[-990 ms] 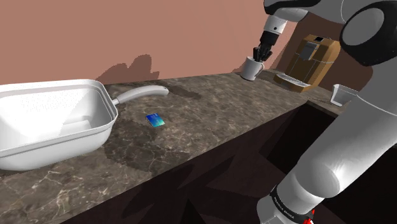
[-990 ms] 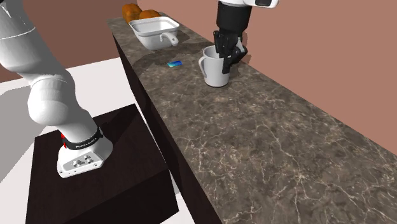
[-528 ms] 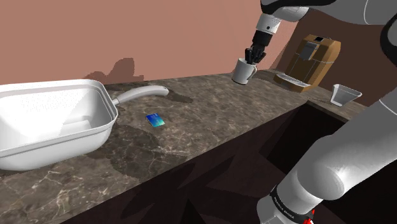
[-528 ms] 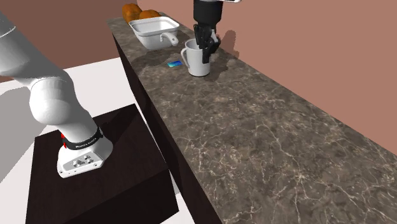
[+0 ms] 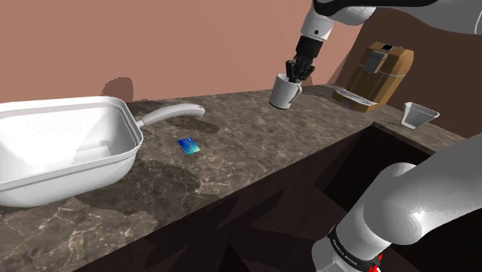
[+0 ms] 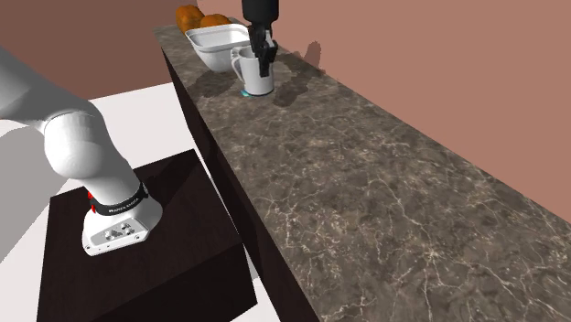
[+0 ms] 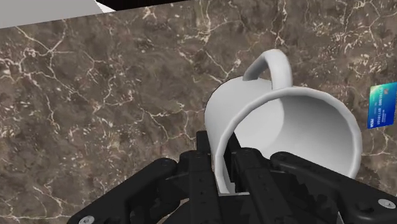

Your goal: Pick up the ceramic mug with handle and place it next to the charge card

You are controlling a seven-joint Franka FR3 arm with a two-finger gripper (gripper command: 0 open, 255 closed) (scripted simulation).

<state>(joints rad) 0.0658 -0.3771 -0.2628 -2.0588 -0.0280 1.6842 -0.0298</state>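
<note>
Where the arm leaves its dark stand (image 6: 165, 265), nearest the shoulder camera, the dark marbled bench (image 5: 255, 147) starts just beyond. Closest on the bench in the shoulder view: a big white pan (image 5: 69, 174) at that view's left, long handle pointing right. Small blue-green card (image 5: 188, 145) lies flat just beside the handle, not touching it. Further back, the end effector (image 5: 297, 75) is clamped on the white mug (image 5: 284, 93). The wrist view shows the mug wall pinched between the fingers, one inside the mouth and one outside, with the handle on the side away from them. Mug is tilted and looks clear of the bench, its shadow offset on the surface below. From the wrist view, the card (image 7: 382, 106) sits off past the mug rim (image 7: 299, 133). In the second exterior view the mug (image 6: 256, 78) hangs in front of the pan (image 6: 220, 30), with round orange things (image 6: 189, 16) behind. Far right of the shoulder view: small white cup (image 5: 418, 115), then a brown coffee machine (image 5: 381, 73) against the reddish wall.
</note>
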